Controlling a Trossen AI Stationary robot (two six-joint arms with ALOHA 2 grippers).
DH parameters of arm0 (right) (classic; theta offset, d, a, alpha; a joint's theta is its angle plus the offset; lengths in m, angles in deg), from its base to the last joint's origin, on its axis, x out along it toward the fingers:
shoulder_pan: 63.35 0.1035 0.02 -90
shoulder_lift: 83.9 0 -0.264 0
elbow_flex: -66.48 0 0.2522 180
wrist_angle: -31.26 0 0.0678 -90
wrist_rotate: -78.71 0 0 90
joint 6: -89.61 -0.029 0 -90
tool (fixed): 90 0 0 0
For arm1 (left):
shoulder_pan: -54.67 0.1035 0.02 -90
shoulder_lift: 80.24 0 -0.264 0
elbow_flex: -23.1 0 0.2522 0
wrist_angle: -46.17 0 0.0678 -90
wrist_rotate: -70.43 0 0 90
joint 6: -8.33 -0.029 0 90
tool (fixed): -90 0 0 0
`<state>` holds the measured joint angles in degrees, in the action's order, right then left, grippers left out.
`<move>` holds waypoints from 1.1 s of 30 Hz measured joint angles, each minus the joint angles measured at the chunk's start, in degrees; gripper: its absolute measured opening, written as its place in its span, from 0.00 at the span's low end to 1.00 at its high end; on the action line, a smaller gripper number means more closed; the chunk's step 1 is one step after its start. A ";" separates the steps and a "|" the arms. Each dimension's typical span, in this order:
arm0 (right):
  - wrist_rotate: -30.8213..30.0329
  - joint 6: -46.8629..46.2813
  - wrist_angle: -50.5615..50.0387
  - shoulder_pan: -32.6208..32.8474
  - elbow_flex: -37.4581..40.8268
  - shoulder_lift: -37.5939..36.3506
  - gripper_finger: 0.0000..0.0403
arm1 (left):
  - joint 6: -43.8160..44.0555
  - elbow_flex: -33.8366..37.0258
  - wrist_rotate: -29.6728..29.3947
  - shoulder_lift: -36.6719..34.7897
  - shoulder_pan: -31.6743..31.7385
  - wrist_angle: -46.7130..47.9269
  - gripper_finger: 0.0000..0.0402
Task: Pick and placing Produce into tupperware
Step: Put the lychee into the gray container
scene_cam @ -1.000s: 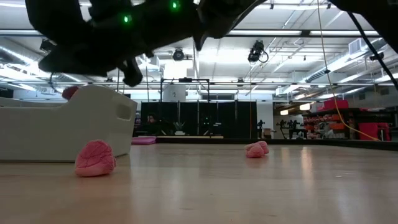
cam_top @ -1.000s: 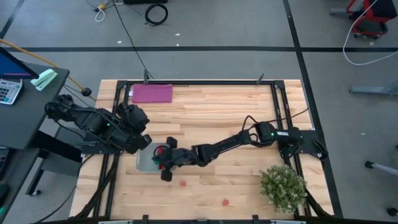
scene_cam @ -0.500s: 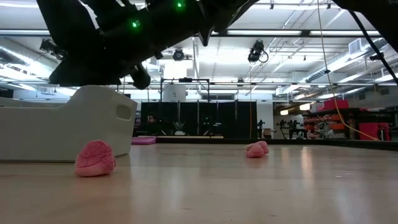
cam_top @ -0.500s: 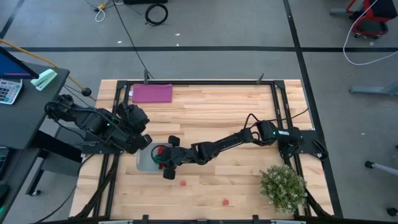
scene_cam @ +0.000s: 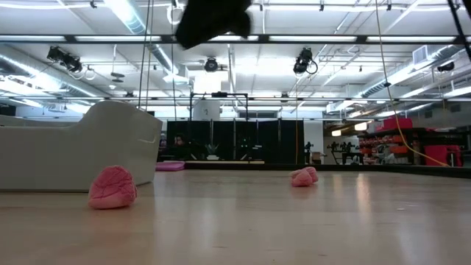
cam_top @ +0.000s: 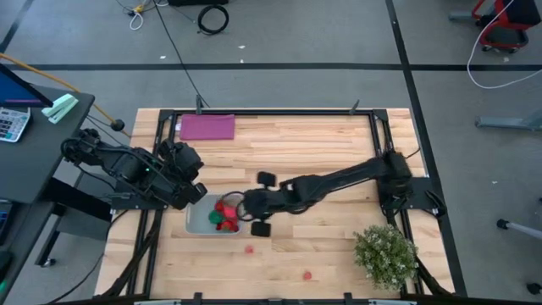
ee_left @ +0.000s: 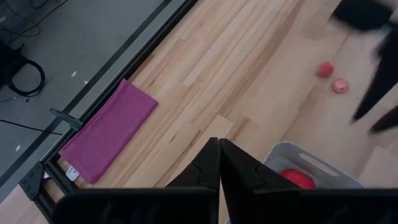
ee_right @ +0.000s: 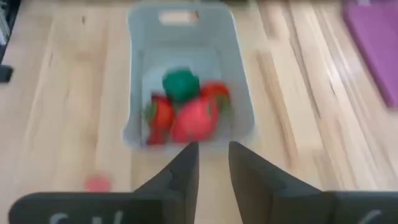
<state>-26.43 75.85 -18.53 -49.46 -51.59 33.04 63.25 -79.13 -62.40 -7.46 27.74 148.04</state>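
**right gripper just off the container, nothing held**

nearest the front edge of the table, seen from above: two small red toy pieces loose on the bare wood, one (cam_top: 250, 249) just in front of the container, one (cam_top: 306, 275) farther right toward the bushy plant (cam_top: 385, 254) at the front right corner. from table height, a knobbly pink piece (scene_cam: 112, 187) close beside the container wall and a second pink piece (scene_cam: 303, 176) well off to the right; nothing lying between them.

next back, the grey-white container (cam_top: 196, 222) at front left, holding a heap of red pieces (cam_top: 225, 211) with one green piece (ee_right: 181, 84) on top, all bunched at one end, the handle end bare. a small pink piece (ee_right: 97, 183) on the wood just outside that wall.

right gripper (cam_top: 259, 203) just beside the container's right end, above the table, fingers (ee_right: 181, 171) parted with a narrow gap and nothing between them; arm stretched across the middle of the table from the right side.

left gripper (ee_left: 219, 163) hanging by the container's back left corner, fingers pressed together, empty, its dark arm crowding that side.

farthest back, a flat purple mat (cam_top: 207, 127) at the rear left edge, well apart from everything else.
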 joint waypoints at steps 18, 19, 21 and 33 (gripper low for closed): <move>-8.34 -22.17 8.74 14.08 40.23 -15.96 0.25 | 0.00 0.00 0.00 0.01 0.00 -0.11 0.03; -8.30 -22.17 9.51 14.06 41.49 -15.92 0.25 | 0.02 0.00 0.00 -0.01 0.00 -0.21 0.04; -8.35 -21.97 10.13 13.58 42.99 -15.90 0.27 | 0.02 0.00 0.00 -0.01 0.00 -0.25 0.05; -6.68 -16.17 16.07 6.98 45.32 -15.90 0.42 | 1.42 0.00 0.00 -0.01 0.00 -0.33 0.03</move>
<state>-33.11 59.68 -2.45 -42.48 -6.26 17.14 64.67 -79.13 -62.40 -7.47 27.74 147.72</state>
